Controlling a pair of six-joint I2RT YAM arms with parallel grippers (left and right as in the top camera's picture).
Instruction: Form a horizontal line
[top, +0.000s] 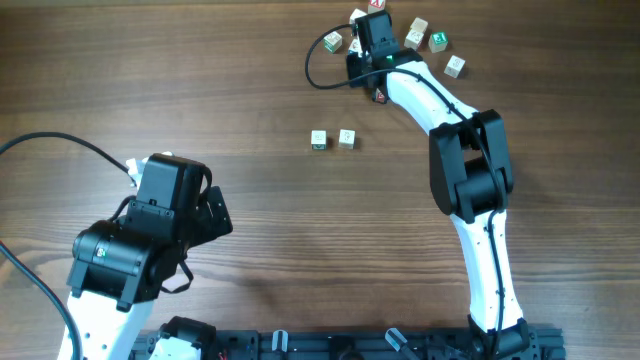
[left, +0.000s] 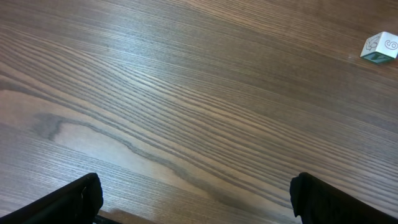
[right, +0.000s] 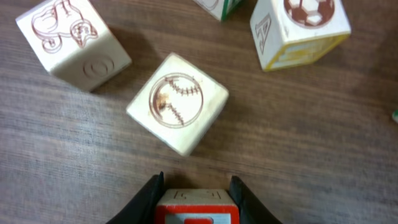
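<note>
Overhead: line begun, two blocks (top: 318, 140) side by side on the table (top: 250, 200); loose blocks (top: 455, 66) remain. Right fingers (right: 149, 196) clamped on a red block (right: 197, 210); left fingers (left: 74, 199) apart.

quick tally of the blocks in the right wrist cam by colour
plain blocks: 2
yellow-sided block: 1
green-sided block: 1
red block, in the right gripper: 1
total: 5
green sliver at the right edge not counted, too small to tell

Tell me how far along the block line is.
Done: a green-edged block and a second block sit side by side. In hand: right gripper clamps a red-edged block. Remaining: baseball block, soccer-ball block and other loose blocks. Left gripper open.
</note>
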